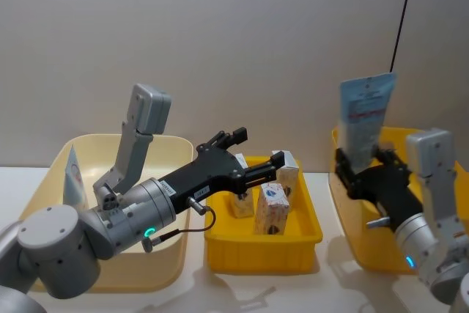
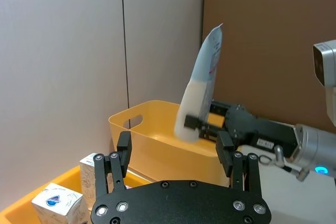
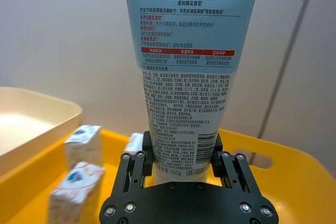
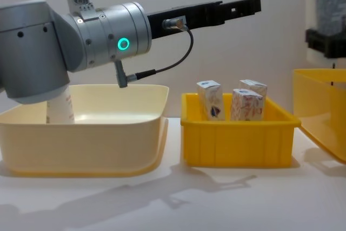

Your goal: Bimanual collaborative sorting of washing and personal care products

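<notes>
Standing on end against the left wall of a cream bin (image 4: 81, 150) at the left of the white counter (image 4: 173, 198), a pale blue-and-white spare tube (image 1: 73, 174) points its crimped end upward. The robot's left arm reaches to the right above that bin, and the left end effector (image 2: 175, 153) hangs open and empty, its two black fingers (image 2: 123, 153) spread wide in the air well above the yellow tray (image 4: 238, 144) at the centre of the counter. Inside that tray stand three small white cartons with an orange-red pattern and a blue mark: a near carton (image 1: 271, 209) upright in the middle, a left carton (image 1: 242, 204) just beside it and partly hidden by the arm, and a far carton (image 1: 287, 170) by the tray's far wall. To the right, the right end effector (image 3: 181, 148) is closed on the lower end of a held tube (image 3: 184, 77), with a finger pressed against each side. This second blue-and-white tube stands upright in the grip, crimped end at the top and red bands of print across its body, raised above the yellow bin (image 4: 319, 106) at the right edge of the counter.
</notes>
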{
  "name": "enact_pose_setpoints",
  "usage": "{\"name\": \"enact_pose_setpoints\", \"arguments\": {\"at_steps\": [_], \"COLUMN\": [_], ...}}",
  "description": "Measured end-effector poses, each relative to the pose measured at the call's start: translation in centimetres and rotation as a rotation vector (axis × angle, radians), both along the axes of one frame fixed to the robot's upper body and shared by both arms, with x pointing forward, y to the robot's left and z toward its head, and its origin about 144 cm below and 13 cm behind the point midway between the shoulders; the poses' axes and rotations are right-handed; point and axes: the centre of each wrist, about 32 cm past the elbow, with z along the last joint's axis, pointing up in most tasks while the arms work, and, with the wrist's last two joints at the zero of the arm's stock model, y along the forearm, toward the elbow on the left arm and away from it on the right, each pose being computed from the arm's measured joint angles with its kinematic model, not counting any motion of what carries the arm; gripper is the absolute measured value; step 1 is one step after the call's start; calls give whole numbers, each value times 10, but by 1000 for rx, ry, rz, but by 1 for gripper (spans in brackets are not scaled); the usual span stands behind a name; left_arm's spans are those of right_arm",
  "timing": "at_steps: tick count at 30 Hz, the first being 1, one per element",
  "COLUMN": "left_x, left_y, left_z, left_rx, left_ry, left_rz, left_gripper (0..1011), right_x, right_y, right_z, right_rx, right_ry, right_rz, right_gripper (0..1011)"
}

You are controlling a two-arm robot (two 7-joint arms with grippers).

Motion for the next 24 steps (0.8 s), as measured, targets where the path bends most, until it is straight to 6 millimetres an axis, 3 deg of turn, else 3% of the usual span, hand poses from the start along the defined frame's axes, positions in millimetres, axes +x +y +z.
{"name": "enact_pose_setpoints", "arguments": {"at_steps": [14, 24], "left_x": [0, 0], "left_y": [0, 0], "left_z": [0, 0], "left_rx": [0, 0], "left_ry": [0, 0], "left_rz": [0, 0], "left_gripper": [1000, 1000], "right_x": [9, 16], "right_y": [-21, -33], "right_z": [8, 9], "right_rx": [7, -54], "right_ry": [-72, -28], "right_rz": [-221, -339], "right_gripper": [603, 603]}}
